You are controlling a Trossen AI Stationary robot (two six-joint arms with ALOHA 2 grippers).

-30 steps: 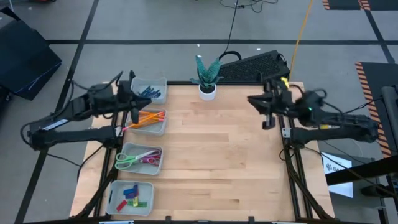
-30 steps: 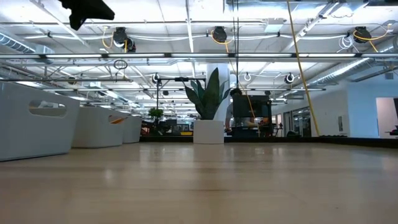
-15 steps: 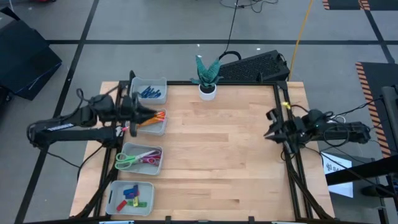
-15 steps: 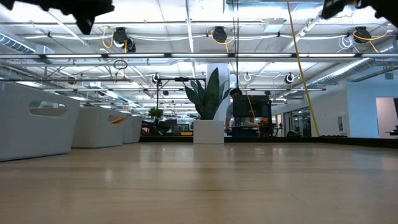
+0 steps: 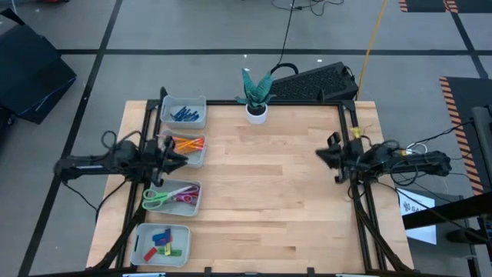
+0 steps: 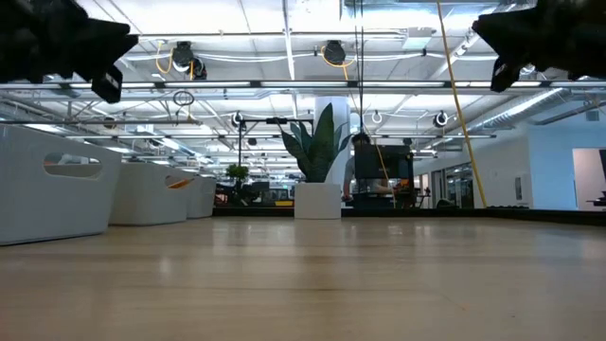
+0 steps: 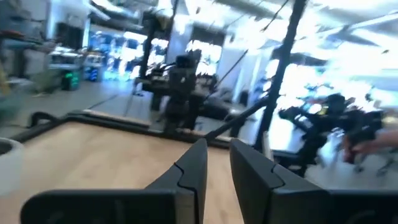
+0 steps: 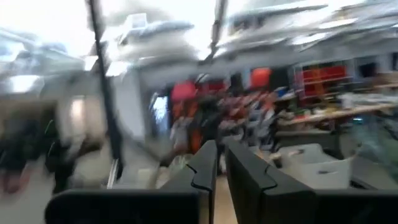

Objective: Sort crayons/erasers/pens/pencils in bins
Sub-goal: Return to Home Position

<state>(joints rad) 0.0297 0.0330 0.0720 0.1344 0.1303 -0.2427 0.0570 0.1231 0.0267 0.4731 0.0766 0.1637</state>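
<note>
1. Left gripper (image 5: 174, 151): raised above the left edge of the table (image 5: 269, 192), fingers (image 7: 193, 171) narrow with only a slim gap, holding nothing.
2. Right gripper (image 5: 329, 156): raised above the right edge of the table, fingers (image 8: 205, 165) narrow and almost together, holding nothing.
3. 4 bins in 1 column along the left side, all well apart from the right gripper.
4. Pencil bin (image 5: 187, 150): just beside the left gripper tips, with the orange pencils (image 5: 184, 144) inside.
5. Pen bin (image 5: 184, 112): beyond the left gripper toward the far edge, with the dark blue pens (image 5: 185, 115) inside.
6. Scissors bin (image 5: 175, 196): near the left gripper on the near side, with scissors (image 5: 167, 198) of green and pink handles inside.
7. Eraser bin (image 5: 161, 245): farthest from the left gripper toward the near edge, with the erasers (image 5: 163, 241) in blue, red, green and yellow inside.
8. White plant pot (image 5: 256, 112): at the far edge, between the 2 grippers, apart from both.
</note>
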